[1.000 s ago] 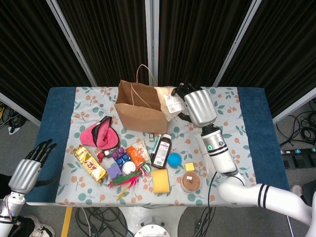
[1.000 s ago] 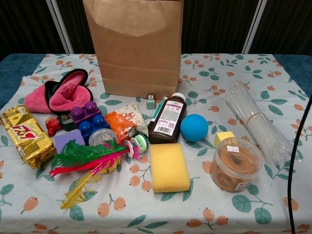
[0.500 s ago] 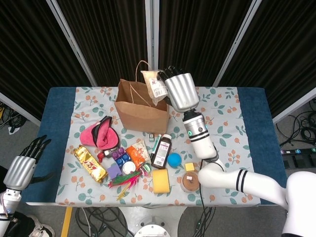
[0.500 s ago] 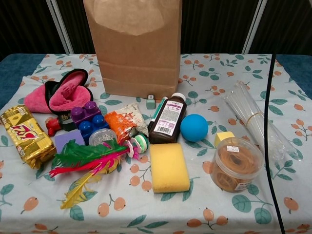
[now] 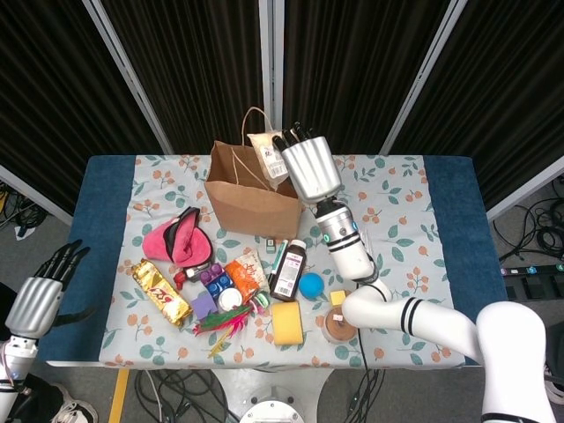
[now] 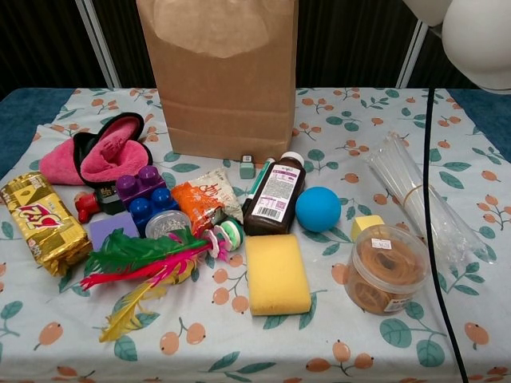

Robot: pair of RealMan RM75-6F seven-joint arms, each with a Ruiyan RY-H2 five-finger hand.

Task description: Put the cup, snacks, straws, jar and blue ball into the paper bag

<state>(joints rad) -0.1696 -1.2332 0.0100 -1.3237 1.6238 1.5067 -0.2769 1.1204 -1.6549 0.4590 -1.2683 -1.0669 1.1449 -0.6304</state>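
The brown paper bag (image 5: 251, 201) (image 6: 219, 80) stands open at the back of the table. My right hand (image 5: 307, 167) hovers over its right rim and holds a pale snack packet (image 5: 265, 152) above the opening. On the cloth in front lie the blue ball (image 6: 318, 209) (image 5: 310, 285), the round jar (image 6: 387, 268) (image 5: 340, 325), the bundle of clear straws (image 6: 420, 201), a gold snack bar (image 6: 40, 220) (image 5: 161, 292), an orange snack pack (image 6: 203, 203) and a small clear cup (image 6: 166, 223). My left hand (image 5: 40, 300) hangs off the table's left front corner, fingers spread, holding nothing.
A brown bottle (image 6: 274, 196), a yellow sponge (image 6: 276, 274), coloured feathers (image 6: 136, 263), purple and blue blocks (image 6: 144, 195) and a pink pouch (image 6: 100, 150) crowd the middle. My right forearm (image 5: 348, 251) crosses above the straws in the head view.
My right hand has carried the snack packet to the left, from beside the bag's right edge to above its opening. The left hand has drifted slightly left.
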